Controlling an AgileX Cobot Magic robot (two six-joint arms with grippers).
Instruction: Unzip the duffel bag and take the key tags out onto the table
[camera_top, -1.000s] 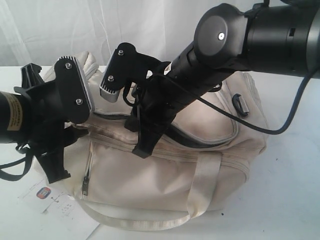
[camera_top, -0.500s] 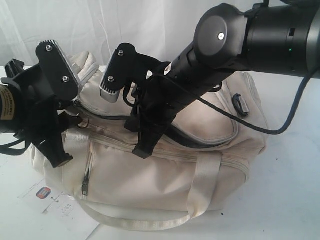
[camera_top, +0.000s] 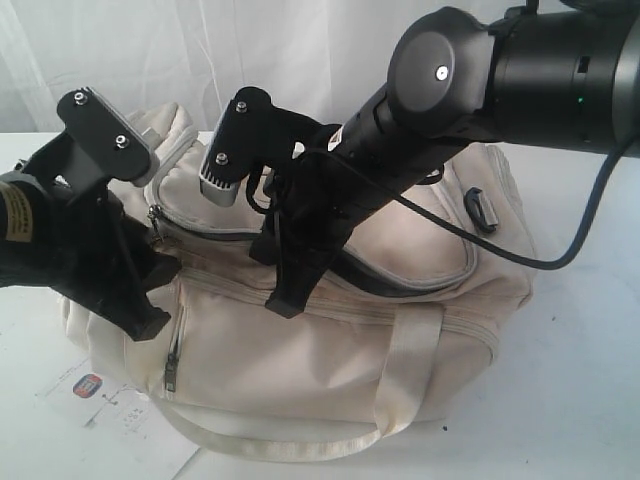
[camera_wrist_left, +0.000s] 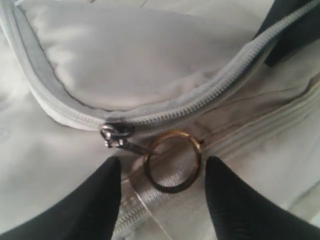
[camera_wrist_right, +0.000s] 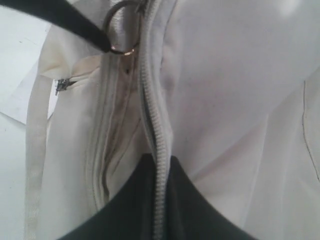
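Duffel bag (camera_top: 300, 370), large, soft and made of cream fabric, lies across the middle of the broad white table (camera_top: 580, 400). In the exterior view the thick black right arm (camera_top: 470, 90) reaches in from 2 o'clock over the top of the bag. The black left arm (camera_top: 60, 250) stands at the bag's 9 o'clock end. A cream webbing handle (camera_top: 410, 360) hangs down the front at 5 o'clock. A white paper hang-tag (camera_top: 120, 420) with a small orange-and-blue logo lies flat on the table, just beside the bag's 7 o'clock corner.

The right gripper (camera_wrist_right: 157, 200) is closed, its black fingers pinched on the grey-trimmed zipper band (camera_wrist_right: 147, 100) that runs between them. The left gripper (camera_wrist_left: 162, 175) has its two black fingertips (camera_wrist_left: 100, 200) spread apart and holds nothing. Between them, on the fabric, lies a brass-coloured metal ring (camera_wrist_left: 172, 161), near both tips. The left wrist view shows it touching neither. The ring is joined to the small dark metal slider (camera_wrist_left: 115, 135) on the curved zipper.
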